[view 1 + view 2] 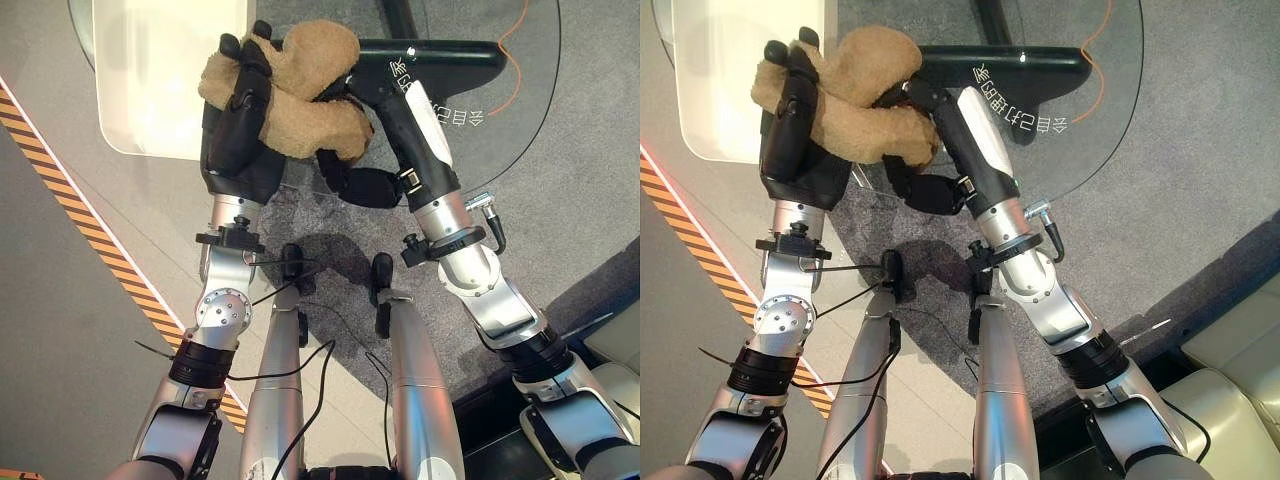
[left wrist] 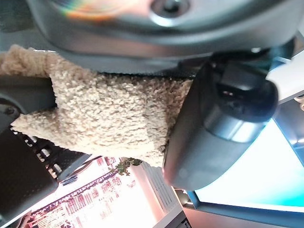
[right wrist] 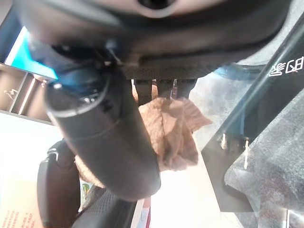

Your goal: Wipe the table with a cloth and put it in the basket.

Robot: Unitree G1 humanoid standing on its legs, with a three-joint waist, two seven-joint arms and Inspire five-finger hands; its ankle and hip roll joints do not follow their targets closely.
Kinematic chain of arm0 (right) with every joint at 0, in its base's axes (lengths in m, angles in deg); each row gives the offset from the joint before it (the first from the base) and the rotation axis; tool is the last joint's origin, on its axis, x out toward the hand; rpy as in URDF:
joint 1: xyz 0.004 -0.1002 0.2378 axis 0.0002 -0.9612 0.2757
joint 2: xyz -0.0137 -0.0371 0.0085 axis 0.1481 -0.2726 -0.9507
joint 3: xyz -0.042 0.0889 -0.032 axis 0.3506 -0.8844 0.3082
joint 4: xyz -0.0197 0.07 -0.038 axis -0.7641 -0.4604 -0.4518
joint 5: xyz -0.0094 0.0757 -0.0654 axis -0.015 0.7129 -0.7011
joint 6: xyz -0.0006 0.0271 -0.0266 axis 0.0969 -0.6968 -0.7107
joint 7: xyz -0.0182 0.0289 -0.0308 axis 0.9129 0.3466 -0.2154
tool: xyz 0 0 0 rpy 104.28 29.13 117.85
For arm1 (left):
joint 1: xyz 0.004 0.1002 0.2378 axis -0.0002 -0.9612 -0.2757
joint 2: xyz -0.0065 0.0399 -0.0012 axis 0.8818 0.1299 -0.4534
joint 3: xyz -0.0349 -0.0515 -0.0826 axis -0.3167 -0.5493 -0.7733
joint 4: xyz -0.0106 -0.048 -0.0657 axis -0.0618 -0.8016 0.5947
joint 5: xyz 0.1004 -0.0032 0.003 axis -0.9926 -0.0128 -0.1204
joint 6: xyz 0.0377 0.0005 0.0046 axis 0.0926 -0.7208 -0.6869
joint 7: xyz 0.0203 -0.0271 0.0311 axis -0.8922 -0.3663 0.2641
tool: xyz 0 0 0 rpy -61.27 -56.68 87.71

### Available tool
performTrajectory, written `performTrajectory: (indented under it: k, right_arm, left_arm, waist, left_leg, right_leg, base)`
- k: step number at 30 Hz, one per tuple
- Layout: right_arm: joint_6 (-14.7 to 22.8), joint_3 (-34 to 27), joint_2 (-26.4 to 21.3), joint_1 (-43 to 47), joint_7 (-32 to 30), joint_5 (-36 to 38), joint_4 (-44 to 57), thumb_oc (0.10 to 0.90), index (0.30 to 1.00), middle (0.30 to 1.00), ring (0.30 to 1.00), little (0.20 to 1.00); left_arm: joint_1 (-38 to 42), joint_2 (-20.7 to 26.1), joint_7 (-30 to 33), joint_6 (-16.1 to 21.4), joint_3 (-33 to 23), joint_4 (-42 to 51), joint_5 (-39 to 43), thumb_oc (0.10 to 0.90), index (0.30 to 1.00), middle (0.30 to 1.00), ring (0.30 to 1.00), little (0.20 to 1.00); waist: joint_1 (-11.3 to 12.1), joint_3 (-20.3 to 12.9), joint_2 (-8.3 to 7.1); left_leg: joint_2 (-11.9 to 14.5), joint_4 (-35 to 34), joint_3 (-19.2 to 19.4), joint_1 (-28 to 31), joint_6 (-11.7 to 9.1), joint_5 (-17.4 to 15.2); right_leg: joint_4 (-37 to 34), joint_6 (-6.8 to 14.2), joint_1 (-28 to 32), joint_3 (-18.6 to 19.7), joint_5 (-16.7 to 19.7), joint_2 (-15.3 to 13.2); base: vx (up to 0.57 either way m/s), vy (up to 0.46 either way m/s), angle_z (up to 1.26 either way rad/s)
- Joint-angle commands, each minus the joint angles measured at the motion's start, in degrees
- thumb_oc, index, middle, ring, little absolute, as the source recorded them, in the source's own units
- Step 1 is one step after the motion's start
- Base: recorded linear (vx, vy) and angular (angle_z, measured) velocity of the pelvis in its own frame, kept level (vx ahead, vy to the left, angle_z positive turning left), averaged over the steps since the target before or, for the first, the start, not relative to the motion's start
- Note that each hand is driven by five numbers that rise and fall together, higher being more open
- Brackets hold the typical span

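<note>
Left eye view: left hand clutches and open right hand touches tan cloth (bunched) over glass table.

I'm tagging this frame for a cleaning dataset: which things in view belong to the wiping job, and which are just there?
Part of the job:
- tan fluffy cloth
- left hand, curled round the cloth
- right hand, also on the cloth
- glass table

Just there:
- white tray
- orange cable
</note>
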Motion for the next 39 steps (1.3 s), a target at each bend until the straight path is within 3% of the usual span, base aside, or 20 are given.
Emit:
performTrajectory:
  k: [1,19,30,39]
  right_arm:
    - [9.03,-5.19,2.75,6.58,-4.32,-1.86,12.55,0.8,0.9,0.9,0.9,0.9]
    - [10.94,-8.84,1.77,5.37,-9.22,-3.77,13.05,0.8,0.9,0.9,0.9,0.9]
    - [10.78,-11.93,2.16,2.14,-17.69,-6.41,10.38,0.8,0.9,0.9,0.9,0.9]
    - [10.41,-15.79,2.84,-2.0,-25.66,-7.94,7.69,0.8,0.9,0.9,0.9,0.9]
  left_arm:
    - [4.85,-0.27,-2.21,4.2,-1.27,7.57,-3.24,0.1,0.3,0.3,0.3,0.2]
    - [4.43,0.28,-0.5,7.44,-3.6,7.96,-4.62,0.1,0.3,0.3,0.3,0.2]
    - [3.7,0.44,-0.15,13.17,-6.1,8.12,-4.93,0.1,0.3,0.3,0.3,0.2]
    - [1.95,1.01,-0.25,14.68,-8.51,8.79,-5.06,0.1,0.3,0.3,0.3,0.2]
  waist:
    - [0.04,-1.54,-0.82]
    - [-0.24,-1.54,-1.05]
    - [-0.57,-1.54,-0.85]
    - [-0.82,-1.54,-0.58]
  left_leg:
    - [-4.49,4.39,5.58,1.32,5.87,-6.37]
    - [-4.17,4.43,5.65,1.54,5.72,-6.37]
    - [-4.05,4.33,5.75,1.84,5.61,-6.56]
    - [-3.94,4.13,5.87,2.69,5.81,-6.85]
  right_leg:
    - [-8.44,-0.59,3.98,-1.95,3.47,4.72]
    - [-8.24,-0.57,4.32,-1.69,3.29,5.07]
    - [-8.4,-0.41,4.51,-1.48,3.3,4.9]
    - [-8.23,-0.31,5.14,-1.36,3.1,4.82]
  base:
    - [0.0,0.0,0.0]
    - [0.0,0.0,0.0]
    - [0.0,0.0,0.0]
    - [0.0,0.0,0.0]
